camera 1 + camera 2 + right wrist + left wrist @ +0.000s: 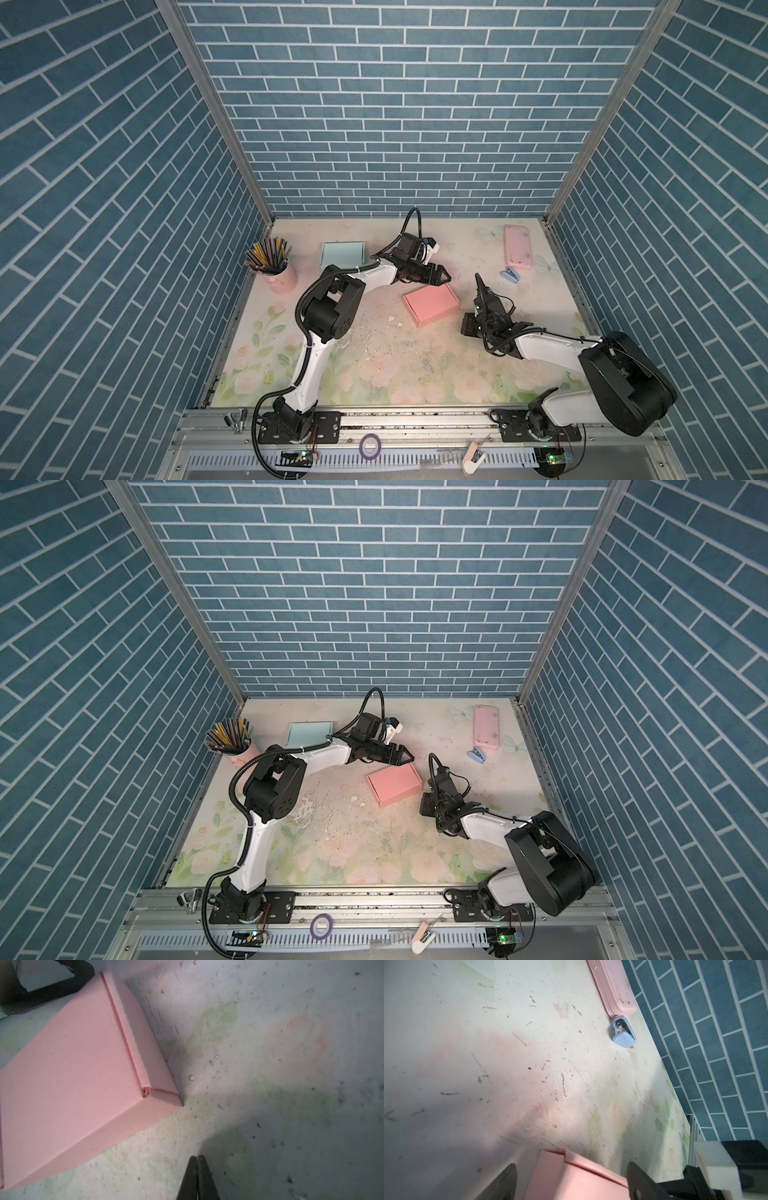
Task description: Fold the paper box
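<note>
1. The pink paper box (431, 304) lies flat with its lid down on the floral table (374, 374), near the middle, between the two arms.
2. The left gripper (444, 277) hovers at the box's far edge with its jaws spread wide. In the left wrist view a box corner shows between the fingers (639, 1184); whether they touch it I cannot tell.
3. The right gripper (197, 1164) has its fingers pressed together on nothing, to the right of the box and clear of it.
4. A pink pencil case (518, 247) and a blue stapler (509, 274) lie far right.
</note>
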